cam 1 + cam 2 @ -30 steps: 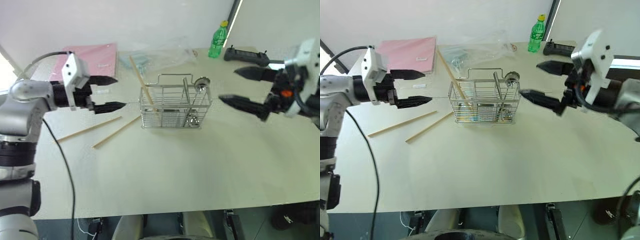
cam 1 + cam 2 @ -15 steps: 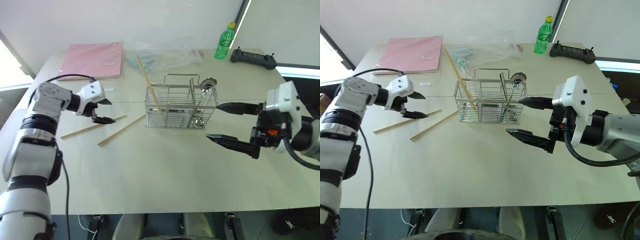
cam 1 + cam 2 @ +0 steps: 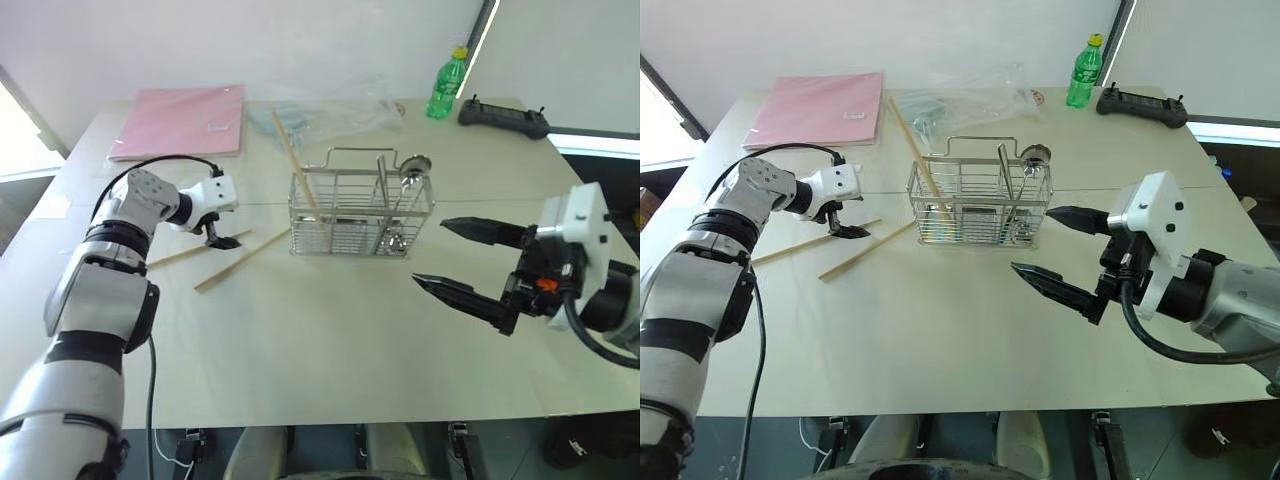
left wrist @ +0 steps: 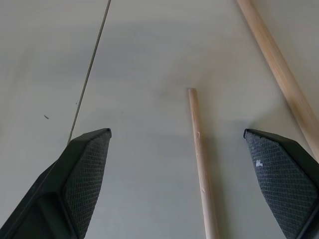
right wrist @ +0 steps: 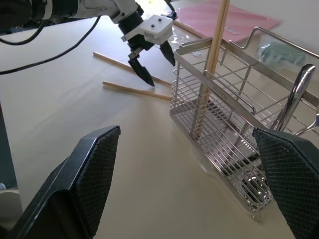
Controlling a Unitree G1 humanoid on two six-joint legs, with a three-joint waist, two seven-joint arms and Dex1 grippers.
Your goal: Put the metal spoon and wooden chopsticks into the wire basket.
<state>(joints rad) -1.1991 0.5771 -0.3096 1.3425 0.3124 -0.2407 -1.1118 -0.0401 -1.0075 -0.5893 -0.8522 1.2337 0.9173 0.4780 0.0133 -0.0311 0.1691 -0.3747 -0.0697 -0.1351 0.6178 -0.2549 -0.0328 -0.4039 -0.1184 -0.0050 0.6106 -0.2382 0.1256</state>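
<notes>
Straddling one chopstick's (image 4: 201,164) end on the table near its left edge, my left fingers (image 4: 84,169) stood wide and empty; light, stiff, slippery, best pinched mid-length.

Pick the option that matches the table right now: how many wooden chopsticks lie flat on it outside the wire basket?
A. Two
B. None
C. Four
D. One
A. Two wooden chopsticks lie flat on the table left of the wire basket, with the open left pincer poised over the end of one; another chopstick stands tilted in the basket.
</notes>
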